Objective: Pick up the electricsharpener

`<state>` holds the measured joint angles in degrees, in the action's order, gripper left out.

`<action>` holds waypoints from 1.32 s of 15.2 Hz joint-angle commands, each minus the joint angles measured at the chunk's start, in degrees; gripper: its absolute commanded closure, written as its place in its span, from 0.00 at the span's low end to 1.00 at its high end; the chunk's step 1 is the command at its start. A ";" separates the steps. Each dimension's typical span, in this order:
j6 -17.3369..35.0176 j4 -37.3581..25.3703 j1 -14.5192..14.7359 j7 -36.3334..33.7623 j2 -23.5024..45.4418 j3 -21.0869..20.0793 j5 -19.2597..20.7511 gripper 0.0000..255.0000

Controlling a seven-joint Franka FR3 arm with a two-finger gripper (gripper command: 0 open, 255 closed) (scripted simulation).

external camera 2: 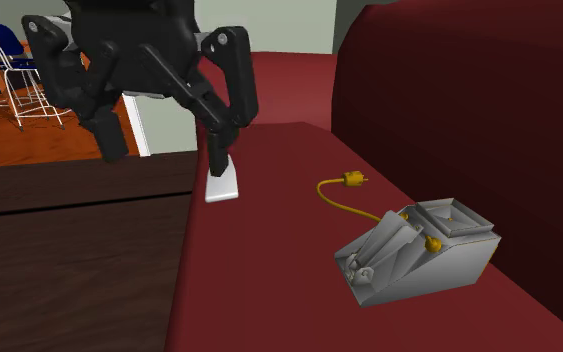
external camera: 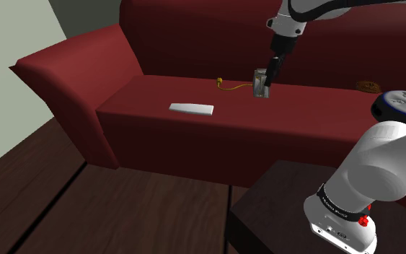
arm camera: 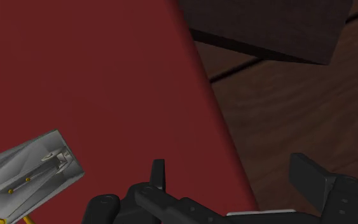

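Observation:
The electric sharpener (external camera 2: 419, 250) is a grey box with a slanted face, yellow knobs and a yellow cord (external camera 2: 341, 196). It rests on the red sofa seat (external camera 2: 269, 290) near the backrest. In the shoulder view my black gripper (external camera: 267, 78) hangs over the sharpener (external camera: 257, 87). The second exterior view puts the gripper (external camera 2: 164, 150) open above the seat's front part, apart from the sharpener. In the wrist view the sharpener (arm camera: 28, 175) lies off to the side of one finger (arm camera: 158, 175), outside the gap of the gripper (arm camera: 234, 184).
A flat white slab (external camera: 191, 109) lies on the seat toward the sofa arm (external camera: 64, 79). A small brown object (external camera: 368, 86) sits on the seat farther along. A dark low table (arm camera: 266, 25) stands on the wooden floor (external camera: 86, 209) before the sofa. Chairs (external camera 2: 19, 70) stand far off.

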<state>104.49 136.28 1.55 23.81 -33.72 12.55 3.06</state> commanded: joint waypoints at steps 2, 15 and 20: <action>3.32 -2.32 0.44 6.81 5.93 3.42 1.35 0.00; 12.08 -21.15 1.62 35.28 35.32 12.86 -3.38 0.00; 12.51 -32.15 -0.65 45.33 47.70 12.78 -7.70 0.00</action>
<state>117.10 106.70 1.43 67.00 11.36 25.44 -3.74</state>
